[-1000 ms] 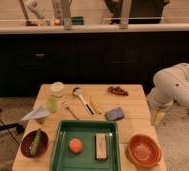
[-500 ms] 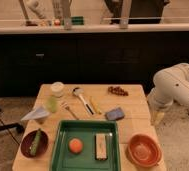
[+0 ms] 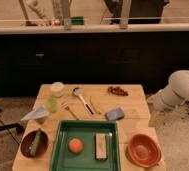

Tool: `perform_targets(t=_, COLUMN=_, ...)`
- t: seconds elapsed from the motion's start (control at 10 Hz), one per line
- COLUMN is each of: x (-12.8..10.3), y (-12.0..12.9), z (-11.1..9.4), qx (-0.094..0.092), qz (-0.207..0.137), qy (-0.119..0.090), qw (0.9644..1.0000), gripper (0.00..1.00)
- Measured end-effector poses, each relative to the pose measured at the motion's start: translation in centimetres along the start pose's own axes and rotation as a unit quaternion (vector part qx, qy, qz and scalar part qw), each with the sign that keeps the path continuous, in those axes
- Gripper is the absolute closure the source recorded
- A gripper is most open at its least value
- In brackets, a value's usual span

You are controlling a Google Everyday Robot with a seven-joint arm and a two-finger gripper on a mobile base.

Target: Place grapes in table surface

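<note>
The grapes [image 3: 117, 90] are a small dark reddish-brown bunch lying on the table surface [image 3: 133, 112], pale wooden slats, near its far right corner. My white arm [image 3: 183, 87] is folded off the table's right side. My gripper [image 3: 156, 105] hangs at the arm's lower end, just past the table's right edge, to the right of and nearer than the grapes, apart from them. It holds nothing that I can see.
A blue-grey sponge [image 3: 115, 114] lies mid-table. The green tray [image 3: 88, 123] holds an orange fruit [image 3: 76, 145] and a pale bar [image 3: 102, 146]. An orange bowl [image 3: 144, 149] sits front right and a dark bowl [image 3: 34, 143] front left. Cups [image 3: 57, 89], ladle [image 3: 83, 99] and folded paper [image 3: 35, 114] lie left.
</note>
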Motion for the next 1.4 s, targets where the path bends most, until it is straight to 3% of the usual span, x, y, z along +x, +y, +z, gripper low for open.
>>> perform_targets(t=0.2, x=-2.0, y=-2.0, z=1.1, qx=0.004, qz=0.014, qy=-0.051, qw=0.9986, gripper=0.2)
perform_targets(t=0.5, x=-5.1, y=-5.2, z=2.8, qx=0.028, qz=0.032, qy=-0.09, qw=0.995, gripper=0.2)
perform_targets(t=0.7, x=-5.7, y=-6.6, z=3.6, qx=0.051, qz=0.051, qy=-0.099, qw=0.9925, gripper=0.2)
perform_targets(t=1.3, x=-6.0, y=-6.6, z=3.8, qx=0.056, qz=0.053, qy=-0.104, qw=0.9916, gripper=0.2)
perform_targets(t=1.4, x=-5.8, y=-6.4, z=4.0, qx=0.072, qz=0.057, qy=-0.109, qw=0.9897, gripper=0.2)
